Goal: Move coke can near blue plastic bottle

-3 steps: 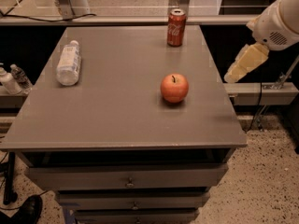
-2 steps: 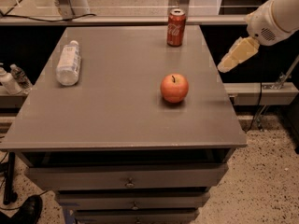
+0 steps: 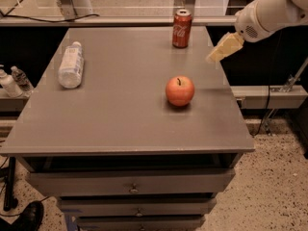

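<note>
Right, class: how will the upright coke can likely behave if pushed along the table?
The coke can stands tall and narrow, so a high push would probably tip it. Tipped, its round body would likely roll on the flat table. The gripper hovers to its right, not touching.

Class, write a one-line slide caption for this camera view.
Gripper over table's right edge, near upright coke can; blue plastic bottle lies at left.
</note>
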